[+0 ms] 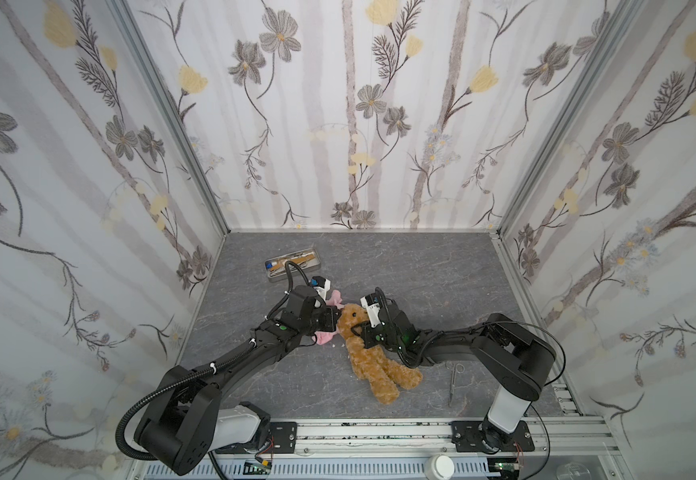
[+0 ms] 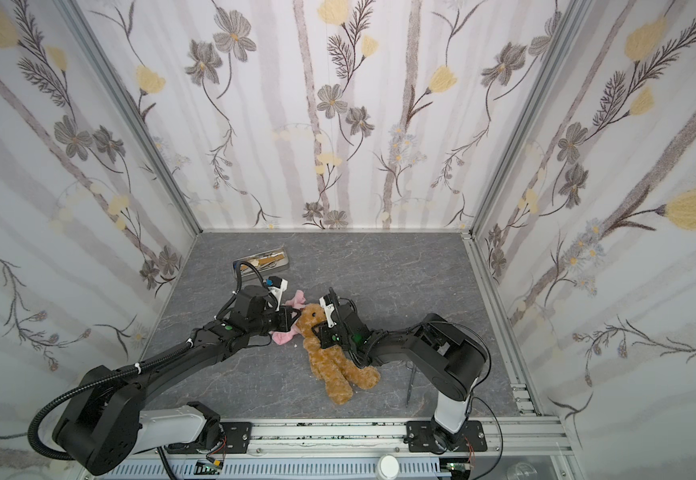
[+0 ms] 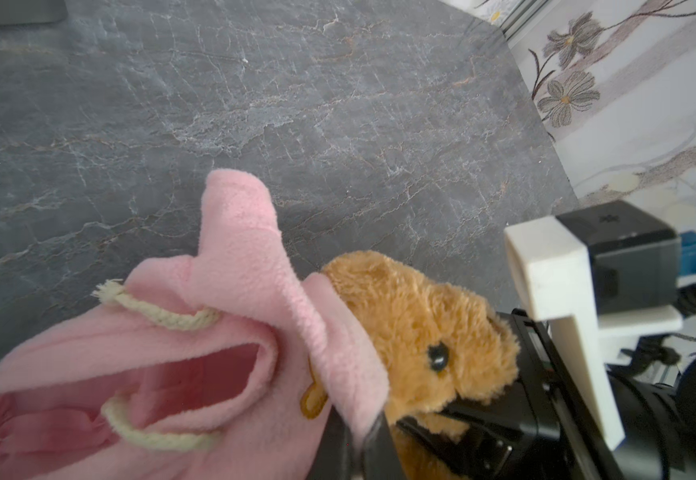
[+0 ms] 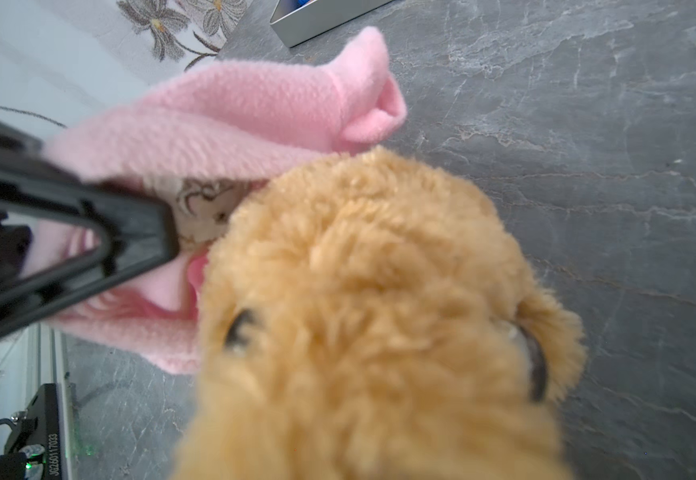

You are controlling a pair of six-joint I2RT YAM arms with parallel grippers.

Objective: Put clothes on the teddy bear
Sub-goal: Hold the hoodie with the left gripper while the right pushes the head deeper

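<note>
left gripper clamped tight on pink shirt edge, against teddy bear head | right gripper gripping teddy bear head

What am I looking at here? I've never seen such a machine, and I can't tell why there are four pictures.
These are two robot arms fixed at the front of a grey table, each ending in a two-fingered gripper. Two pictures look down from overhead, from twin cameras side by side, so they are nearly alike. The other two come from small cameras on the arms' wrists: close-ups. On the table are a bear, a pink shirt, a metal tray of tools and a thin metal tool. The left gripper is shut on the shirt's edge, at the bear's head. The right gripper appears to grip the bear near its neck. The shirt is not on yet.
</note>
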